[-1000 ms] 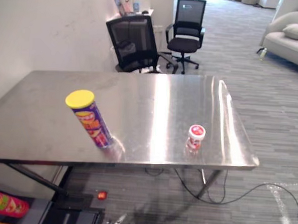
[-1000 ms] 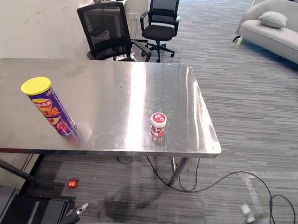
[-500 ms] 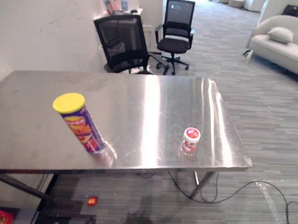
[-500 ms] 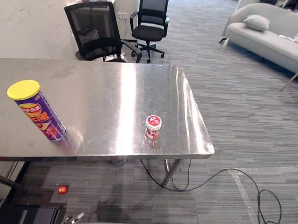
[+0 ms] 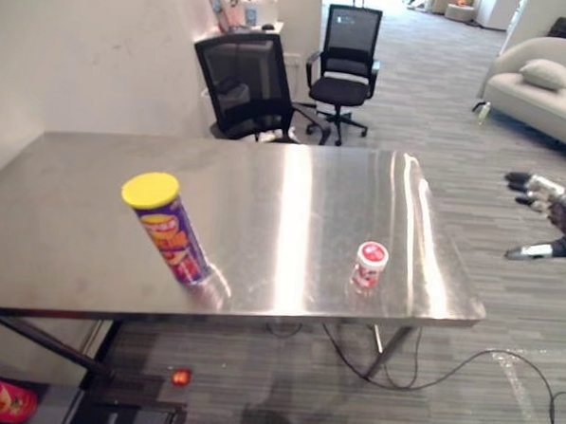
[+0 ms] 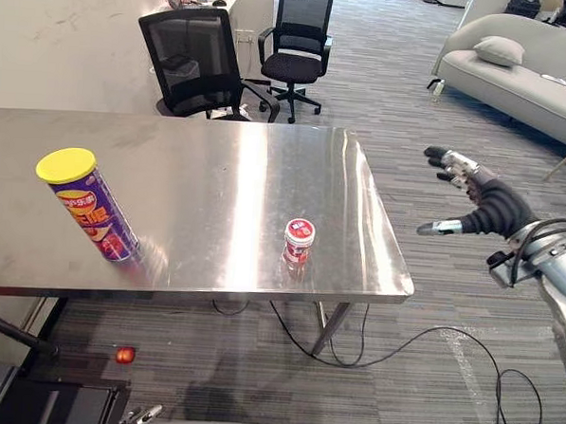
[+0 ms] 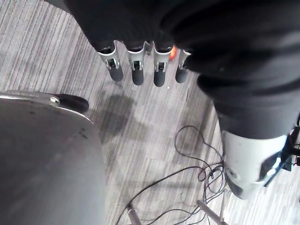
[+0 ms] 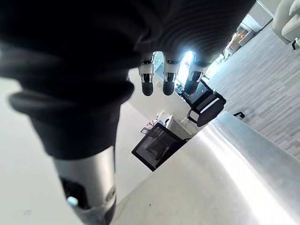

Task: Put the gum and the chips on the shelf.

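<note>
Progress: nothing is placed yet. The chips (image 5: 168, 227) and the gum (image 5: 369, 264) both stand on the table (image 5: 294, 189), and neither hand has hold of anything. Judged from this, both pick-ups and both placements on the shelf remain to be done.
Left hand (image 7: 138, 74): hangs low over the floor in its wrist view, fingers straight and slack, holding nothing.
Chips: a tall, narrow tube with a purple printed body and a flat yellow lid. It stands on its base on the left part of the table, near the front edge. The wall looks smooth and rigid, so a wrap-around grasp seems suitable.
Table: a rectangular top of brushed steel, glossy, with bright streaks of reflected light and a rounded front right corner.
Gum: a small, squat, round jar with a red and white lid and a red label. It stands upright on the right part of the table near the front edge, well apart from the chips.
Right hand (image 6: 487, 206): raised in the air off the table's right edge, above the carpet (image 6: 417, 371). Its fingers are spread wide with the thumb apart, and it is empty. It is nearer the gum than the chips.
Carpet: grey with a fine striped weave.
</note>
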Available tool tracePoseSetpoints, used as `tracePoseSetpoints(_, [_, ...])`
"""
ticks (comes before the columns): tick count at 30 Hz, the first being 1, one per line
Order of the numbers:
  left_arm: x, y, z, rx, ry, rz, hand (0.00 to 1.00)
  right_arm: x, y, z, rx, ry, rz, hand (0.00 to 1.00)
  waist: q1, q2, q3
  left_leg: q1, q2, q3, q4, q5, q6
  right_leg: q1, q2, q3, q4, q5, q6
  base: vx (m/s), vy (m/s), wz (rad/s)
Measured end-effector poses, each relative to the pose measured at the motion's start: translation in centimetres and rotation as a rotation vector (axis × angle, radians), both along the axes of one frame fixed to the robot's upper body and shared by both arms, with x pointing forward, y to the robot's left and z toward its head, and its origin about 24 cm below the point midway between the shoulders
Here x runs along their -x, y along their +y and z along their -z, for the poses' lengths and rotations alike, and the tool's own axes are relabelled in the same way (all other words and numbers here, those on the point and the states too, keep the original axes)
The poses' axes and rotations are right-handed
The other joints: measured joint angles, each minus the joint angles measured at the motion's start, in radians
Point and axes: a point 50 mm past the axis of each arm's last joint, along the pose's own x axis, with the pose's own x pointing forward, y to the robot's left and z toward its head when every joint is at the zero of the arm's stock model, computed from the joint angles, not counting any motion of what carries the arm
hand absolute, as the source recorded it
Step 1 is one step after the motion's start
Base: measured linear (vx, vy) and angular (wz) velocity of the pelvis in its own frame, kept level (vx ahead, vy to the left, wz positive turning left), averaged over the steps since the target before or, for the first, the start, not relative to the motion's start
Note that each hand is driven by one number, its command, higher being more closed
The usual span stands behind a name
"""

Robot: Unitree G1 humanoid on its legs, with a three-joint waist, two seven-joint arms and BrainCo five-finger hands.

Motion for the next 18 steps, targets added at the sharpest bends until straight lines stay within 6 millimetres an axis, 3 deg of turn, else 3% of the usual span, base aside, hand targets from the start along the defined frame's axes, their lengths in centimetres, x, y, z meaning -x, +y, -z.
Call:
tracePoseSetpoints(10, [0.2,0.1,0.0,-0.006,0.008,0.004,0.0,0.1,0.7,3.4,-0.214,-0.058,0.089,0.0,0.001,0.001,0.002,-0.023,-0.003,-0.02,0.005,0.009,0.004,0.002,0.0,-0.017,-0.024,0.011,-0.003,-0.02,-0.003,0.06])
tracePoseSetpoints(18, [0.1,0.1,0.0,-0.029,0.015,0.003,0.0,0.9,-0.1,4.6,-0.3,-0.178,0.277,0.0,0.008,0.005,0.007,-0.035,0.001,-0.047,0.005,0.009,0.004,0.011,0.002,-0.045,-0.035,0.014,-0.004,0.03,-0.009,0.11])
